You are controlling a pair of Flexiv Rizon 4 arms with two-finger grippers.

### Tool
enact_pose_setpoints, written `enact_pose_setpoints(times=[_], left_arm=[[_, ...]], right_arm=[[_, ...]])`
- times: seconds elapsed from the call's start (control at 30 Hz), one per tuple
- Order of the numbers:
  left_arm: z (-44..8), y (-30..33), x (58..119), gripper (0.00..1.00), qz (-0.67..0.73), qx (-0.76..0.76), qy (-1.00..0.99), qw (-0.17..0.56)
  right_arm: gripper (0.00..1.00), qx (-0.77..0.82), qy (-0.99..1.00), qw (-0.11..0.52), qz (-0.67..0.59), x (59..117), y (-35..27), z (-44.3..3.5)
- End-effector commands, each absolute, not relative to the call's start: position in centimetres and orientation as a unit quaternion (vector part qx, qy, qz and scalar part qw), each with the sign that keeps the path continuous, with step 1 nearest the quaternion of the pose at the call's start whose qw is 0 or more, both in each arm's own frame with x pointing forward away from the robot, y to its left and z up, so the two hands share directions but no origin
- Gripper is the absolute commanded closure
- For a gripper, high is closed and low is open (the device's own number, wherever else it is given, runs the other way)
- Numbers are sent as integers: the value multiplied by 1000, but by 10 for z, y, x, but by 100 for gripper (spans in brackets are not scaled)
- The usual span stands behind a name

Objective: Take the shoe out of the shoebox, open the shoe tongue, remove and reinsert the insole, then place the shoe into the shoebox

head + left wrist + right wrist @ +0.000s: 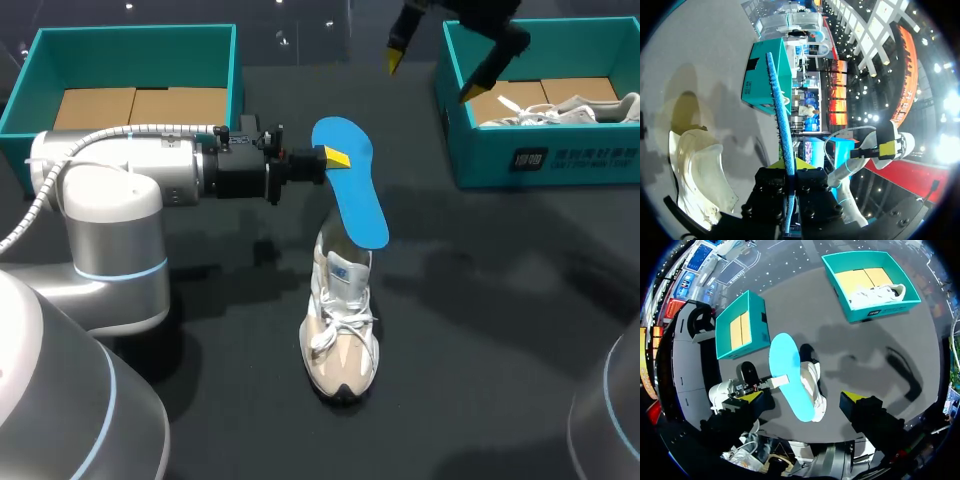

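A beige and white shoe (pixel 341 335) stands on the dark table, toe toward the front edge. My left gripper (pixel 335 158) is shut on the edge of a blue insole (pixel 352 190), which slants down with its lower end at the shoe's opening. From the left wrist the insole (pixel 779 120) shows edge-on between the yellow fingertips (pixel 805 163), with the shoe (pixel 697 175) beside and below it. My right gripper (pixel 430 75) hangs open high at the back, near the teal shoebox (pixel 540 165). It looks down on the insole (pixel 785 365) and shoe (pixel 816 390).
The right shoebox (pixel 877 310) holds another white shoe (pixel 560 108) on cardboard. A second teal box (pixel 130 35) with a cardboard floor stands at the back left. My left arm stretches across the table's left half.
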State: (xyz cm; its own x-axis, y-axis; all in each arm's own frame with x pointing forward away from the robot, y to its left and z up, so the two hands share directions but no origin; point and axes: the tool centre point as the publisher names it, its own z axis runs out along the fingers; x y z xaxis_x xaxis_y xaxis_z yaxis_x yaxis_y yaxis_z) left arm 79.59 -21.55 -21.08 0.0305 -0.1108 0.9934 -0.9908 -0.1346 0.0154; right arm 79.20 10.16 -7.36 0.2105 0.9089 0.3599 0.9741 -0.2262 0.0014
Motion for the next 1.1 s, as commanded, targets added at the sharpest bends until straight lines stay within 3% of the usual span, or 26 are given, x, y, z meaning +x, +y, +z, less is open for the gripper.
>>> enact_pose_setpoints(times=[0.03, 0.53, 1.1], left_arm=[[-211, -216, 795, 100, 498, 566, -487, 441], [-211, -216, 795, 100, 498, 566, -487, 441], [-211, -216, 795, 100, 498, 566, -487, 441]], right_arm=[[0, -717, -570, 252, -311, 790, 92, -84], [0, -680, -528, 351, -368, 789, 83, -113], [0, -640, -495, 419, -412, 787, 88, -146]])
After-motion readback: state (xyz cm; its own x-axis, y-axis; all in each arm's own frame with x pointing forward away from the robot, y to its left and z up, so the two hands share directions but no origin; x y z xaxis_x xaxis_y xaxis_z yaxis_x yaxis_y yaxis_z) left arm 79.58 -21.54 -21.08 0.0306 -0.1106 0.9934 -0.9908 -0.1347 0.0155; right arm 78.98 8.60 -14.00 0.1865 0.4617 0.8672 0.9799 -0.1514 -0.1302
